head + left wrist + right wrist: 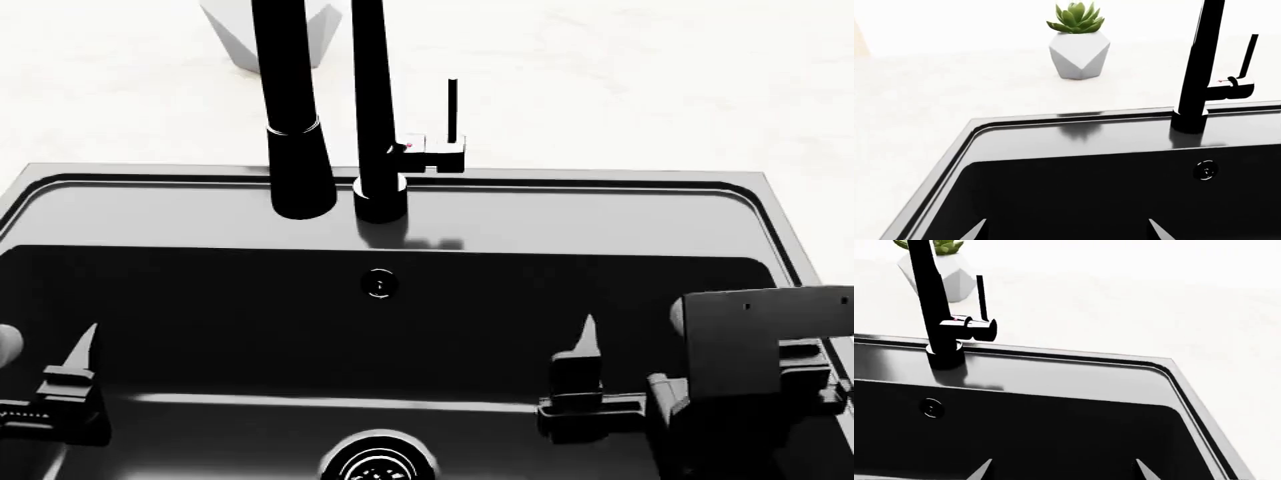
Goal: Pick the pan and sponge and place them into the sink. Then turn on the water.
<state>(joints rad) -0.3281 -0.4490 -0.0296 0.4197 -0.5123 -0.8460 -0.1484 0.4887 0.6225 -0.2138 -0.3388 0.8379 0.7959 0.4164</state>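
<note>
The glossy black sink (561, 205) fills the head view, with its round metal drain (378, 462) at the near edge and the overflow hole (380, 284) in the back wall. Both arms hang above the basin. My left gripper (1066, 231) is open with only black basin between its pale fingertips (83, 342). My right gripper (1062, 470) is open too, one fingertip (587, 335) showing beside its dark wrist block. The black faucet (300, 120) rises from the back ledge, its thin lever (451, 105) upright. No water shows under the spout. The pan and the sponge are out of view.
A succulent in a white faceted pot (1079, 42) stands on the white counter (1154, 300) behind the sink, left of the faucet. The sink's raised rim (954, 150) borders the basin on all sides. The faucet spout overhangs the basin's back.
</note>
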